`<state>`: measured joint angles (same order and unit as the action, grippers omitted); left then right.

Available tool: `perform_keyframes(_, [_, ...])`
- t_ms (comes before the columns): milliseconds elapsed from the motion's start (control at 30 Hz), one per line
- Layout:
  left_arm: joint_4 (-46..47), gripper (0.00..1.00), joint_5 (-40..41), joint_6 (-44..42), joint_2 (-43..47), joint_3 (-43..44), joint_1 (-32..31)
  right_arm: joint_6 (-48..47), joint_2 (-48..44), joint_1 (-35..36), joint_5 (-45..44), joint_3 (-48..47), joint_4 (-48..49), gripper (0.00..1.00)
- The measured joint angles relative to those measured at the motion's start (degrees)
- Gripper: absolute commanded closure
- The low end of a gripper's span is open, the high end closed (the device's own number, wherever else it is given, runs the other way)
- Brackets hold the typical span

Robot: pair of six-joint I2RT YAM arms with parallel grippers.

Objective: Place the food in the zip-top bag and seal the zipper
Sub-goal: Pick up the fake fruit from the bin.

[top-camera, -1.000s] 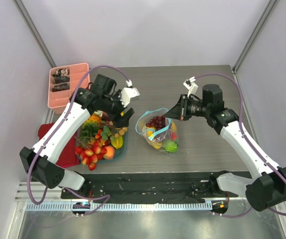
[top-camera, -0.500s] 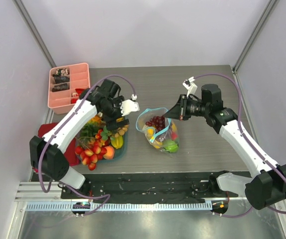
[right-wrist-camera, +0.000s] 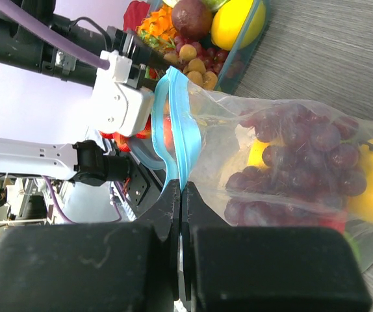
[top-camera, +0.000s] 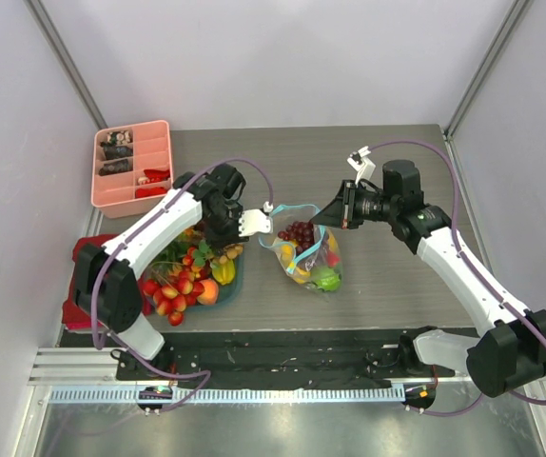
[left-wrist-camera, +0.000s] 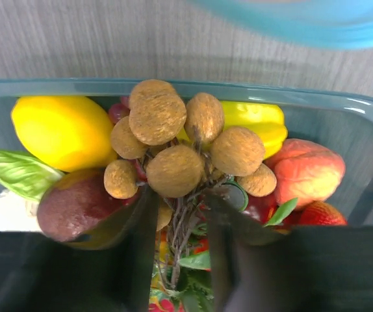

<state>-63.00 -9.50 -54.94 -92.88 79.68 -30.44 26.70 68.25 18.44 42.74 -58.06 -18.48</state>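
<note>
Food (top-camera: 189,274) is sitting piled in a teal tub (left-wrist-camera: 342,99) at near left. More of it, grapes (right-wrist-camera: 303,156) included, is lying inside the bag (top-camera: 311,259) mid-table. Left arm is bending over the tub, left gripper (left-wrist-camera: 181,194) pointing down, fingers straddling the nut cluster (left-wrist-camera: 173,140) stem; clamped or not, cannot tell. Right arm is reaching leftward, right gripper (right-wrist-camera: 179,198) pinching the zipper (right-wrist-camera: 170,117), bag mouth gaping.

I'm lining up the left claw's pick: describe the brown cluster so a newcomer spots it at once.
Find the teal tray of food at the table's near left, under the left claw. Against its rim, between the yellow lemon and the peach, sits the brown cluster: the only bunch of dull round tan balls on twiggy stems.
</note>
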Motion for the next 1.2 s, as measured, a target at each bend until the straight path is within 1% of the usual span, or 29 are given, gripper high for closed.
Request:
perform_keyframes(33, [-0.42, 0.76, -0.04, -0.07, 0.11, 0.00, -0.26, 0.00, 0.00, 0.00, 0.00, 0.00, 0.00, 0.99])
perform_keyframes(67, [-0.98, 0.83, -0.15, -0.22, 0.37, 0.00, -0.48, 0.00, 0.00, 0.00, 0.00, 0.00, 0.00, 0.99])
perform_keyframes(100, [-1.51, 0.85, -0.17, -0.33, 0.76, 0.00, -0.68, 0.00, 0.00, 0.00, 0.00, 0.00, 0.00, 0.99])
perform_keyframes(133, [-3.26, 0.92, -0.70, -0.57, 2.75, 0.00, -1.07, 0.00, 0.02, 0.00, 0.00, 0.00, 0.00, 0.99])
perform_keyframes(233, [-4.81, 1.00, -1.31, -0.17, 4.52, 0.31, -1.22, 0.02, 0.02, 0.00, 0.00, 0.00, 0.00, 0.99])
perform_keyframes(467, [-8.22, 1.00, -1.90, 1.22, 9.86, 3.32, -1.38, 0.22, 0.20, 0.00, -0.02, 0.00, 0.07, 0.99])
perform_keyframes(567, [-8.81, 1.00, -2.03, 3.15, 10.58, 5.29, -1.38, 0.28, 0.52, 0.00, -0.02, 0.00, 0.09, 0.99])
perform_keyframes(700, [-9.51, 1.00, -3.26, 7.28, 10.60, 10.47, -0.66, 0.44, 0.76, 0.00, -0.04, 0.00, 0.35, 0.99])
perform_keyframes(833, [-9.18, 1.00, -7.28, 15.58, 9.68, 20.33, 1.97, 0.46, 0.81, 0.00, -0.04, 0.00, 0.48, 0.99])
perform_keyframes(900, [-6.99, 1.00, -10.19, 20.59, 9.60, 24.24, 3.21, 0.50, 0.85, 0.00, -0.04, 0.00, 0.46, 0.99])
perform_keyframes(967, [-2.93, 1.00, -14.58, 26.84, 10.49, 25.68, 4.15, 0.59, 0.92, 0.00, -0.04, 0.00, 0.48, 0.99])
perform_keyframes(1067, [5.92, 1.00, -20.20, 36.39, 13.79, 21.77, 4.13, 0.66, 1.14, 0.00, 0.02, 0.00, 0.57, 0.99])
perform_keyframes(1133, [15.15, 1.00, -23.10, 45.13, 16.98, 16.33, 3.54, 0.79, 1.22, 0.00, 0.09, 0.00, 0.61, 0.99])
perform_keyframes(1200, [21.88, 1.00, -23.61, 50.97, 18.36, 13.27, 2.54, 1.05, 1.29, 0.00, 0.28, 0.00, 0.74, 0.99])
